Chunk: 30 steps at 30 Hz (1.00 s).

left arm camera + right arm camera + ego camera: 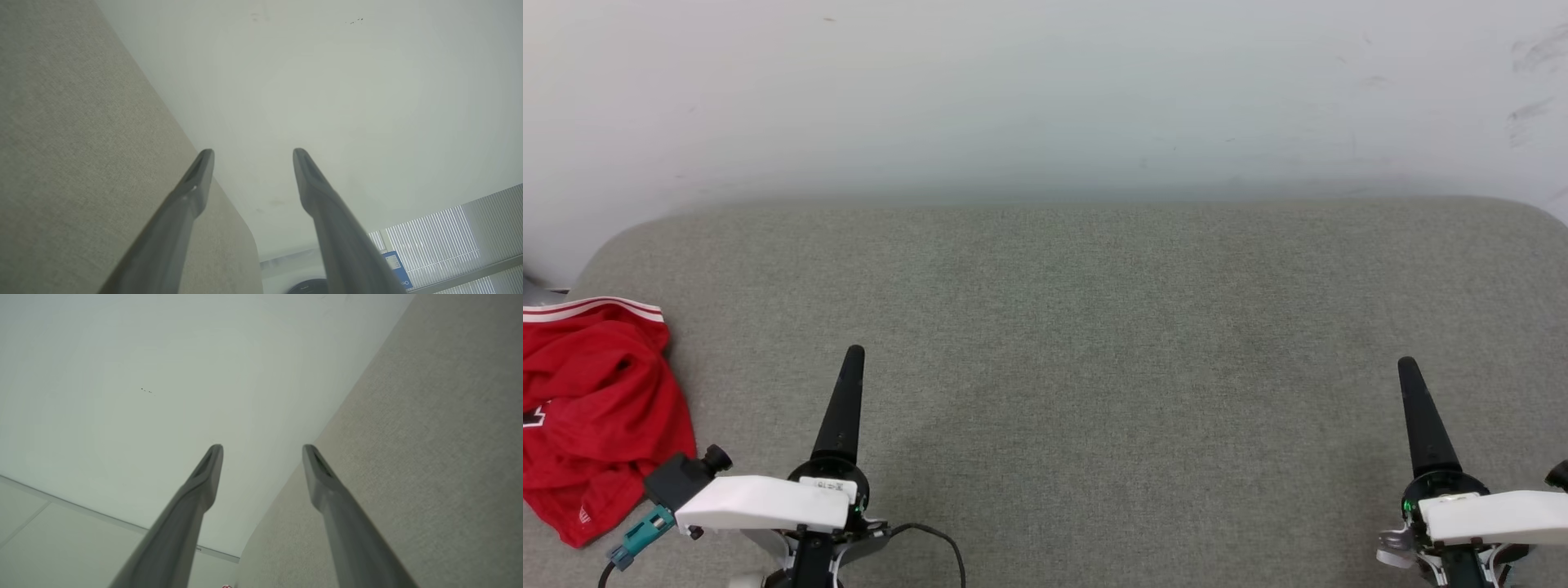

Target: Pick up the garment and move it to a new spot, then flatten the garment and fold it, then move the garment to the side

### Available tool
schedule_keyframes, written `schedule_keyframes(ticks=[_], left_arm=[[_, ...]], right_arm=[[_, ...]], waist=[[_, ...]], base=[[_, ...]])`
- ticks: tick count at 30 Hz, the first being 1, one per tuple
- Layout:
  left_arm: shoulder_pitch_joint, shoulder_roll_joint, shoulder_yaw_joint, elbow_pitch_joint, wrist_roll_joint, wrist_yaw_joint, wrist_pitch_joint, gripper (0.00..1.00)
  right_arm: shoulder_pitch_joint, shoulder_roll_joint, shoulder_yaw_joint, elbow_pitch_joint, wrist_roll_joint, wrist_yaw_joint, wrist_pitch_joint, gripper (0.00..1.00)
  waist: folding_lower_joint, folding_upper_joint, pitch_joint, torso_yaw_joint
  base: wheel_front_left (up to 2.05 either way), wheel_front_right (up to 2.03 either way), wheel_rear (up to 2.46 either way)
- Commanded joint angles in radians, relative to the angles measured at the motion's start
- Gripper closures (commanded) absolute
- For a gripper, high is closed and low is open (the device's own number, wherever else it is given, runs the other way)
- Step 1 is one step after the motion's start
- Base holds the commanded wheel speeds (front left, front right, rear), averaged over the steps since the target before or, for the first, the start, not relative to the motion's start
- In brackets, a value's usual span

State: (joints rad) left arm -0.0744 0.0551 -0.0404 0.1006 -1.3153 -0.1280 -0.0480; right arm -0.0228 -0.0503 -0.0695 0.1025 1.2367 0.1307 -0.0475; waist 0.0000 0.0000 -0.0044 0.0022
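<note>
1. The garment (596,408) lies crumpled at the far left edge of the grey fabric surface (1094,327); its black lettering is cut off and unreadable.
2. The left gripper (253,153) is beside the garment, jaws wide and empty; its white label (829,485) is illegible.
3. The right gripper (262,448) is at the far right, jaws wide and empty.

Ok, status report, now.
Left gripper open, empty. Right gripper open, empty. Garment crumpled, left edge of grey cushion, untouched. Nothing blocking it.
</note>
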Motion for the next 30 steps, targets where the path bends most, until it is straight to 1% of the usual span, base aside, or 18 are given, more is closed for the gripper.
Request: schedule_keyframes(ticks=[1, 4, 5, 6, 10, 19, 20, 21, 25, 30], left_arm=[[-0.003, 0.004, -0.004, -0.018, 0.054, -0.002, -0.01, 0.0], [0.0, 0.0, -0.002, -0.021, 0.131, -0.002, -0.02, 0.0], [0.0, 0.0, -0.002, -0.021, 0.131, -0.002, -0.02, 0.0], [0.005, -0.002, -0.003, -0.024, 0.174, -0.002, -0.028, 0.0], [0.008, -0.004, -0.011, -0.028, 0.266, -0.002, -0.04, 0.0], [0.008, -0.003, -0.028, -0.016, 0.497, -0.003, -0.068, 0.0], [0.008, -0.003, -0.029, -0.016, 0.518, -0.003, -0.071, 0.0], [0.008, -0.003, -0.029, -0.016, 0.518, -0.003, -0.071, 0.0], [0.015, 0.0, -0.027, -0.015, 0.604, -0.003, -0.082, 0.0], [0.021, 0.001, -0.023, -0.02, 0.695, -0.003, -0.096, 0.0]], right_arm=[[-0.005, -0.005, -0.001, -0.023, -0.068, 0.0, -0.011, 0.0], [0.002, -0.004, 0.003, -0.029, -0.165, 0.0, -0.021, 0.0], [0.002, -0.004, 0.003, -0.029, -0.165, 0.0, -0.021, 0.0], [0.005, -0.004, 0.006, -0.033, -0.221, 0.0, -0.028, 0.0], [0.01, -0.003, 0.007, -0.036, -0.334, 0.0, -0.042, 0.0], [0.024, -0.001, -0.007, -0.059, -0.601, 0.0, -0.026, 0.0], [0.026, -0.001, -0.009, -0.065, -0.625, 0.0, -0.024, 0.0], [0.026, -0.001, -0.009, -0.065, -0.625, 0.0, -0.024, 0.0], [0.032, -0.001, -0.01, -0.082, -0.708, 0.0, -0.017, 0.0], [0.038, -0.001, -0.009, -0.104, -0.779, 0.0, -0.015, 0.0]], waist=[[0.0, 0.0, -0.001, 0.0], [0.0, 0.0, -0.004, 0.0], [0.0, 0.0, -0.004, 0.0], [0.0, 0.0, -0.006, 0.0], [0.0, 0.0, -0.008, 0.0], [0.0, 0.0, -0.009, 0.0], [0.0, 0.0, -0.009, 0.0], [0.0, 0.0, -0.009, 0.0], [0.0, 0.0, -0.011, -0.003], [0.0, 0.0, -0.011, -0.005]], base=[[0.0, 0.0, 0.0], [0.0, 0.0, 0.0], [0.0, 0.0, 0.0], [0.0, 0.0, 0.0], [0.0, 0.0, 0.0], [0.0, 0.0, 0.0], [0.0, 0.0, 0.0], [0.0, 0.0, 0.0], [0.0, 0.0, 0.0], [0.0, 0.0, 0.0]])
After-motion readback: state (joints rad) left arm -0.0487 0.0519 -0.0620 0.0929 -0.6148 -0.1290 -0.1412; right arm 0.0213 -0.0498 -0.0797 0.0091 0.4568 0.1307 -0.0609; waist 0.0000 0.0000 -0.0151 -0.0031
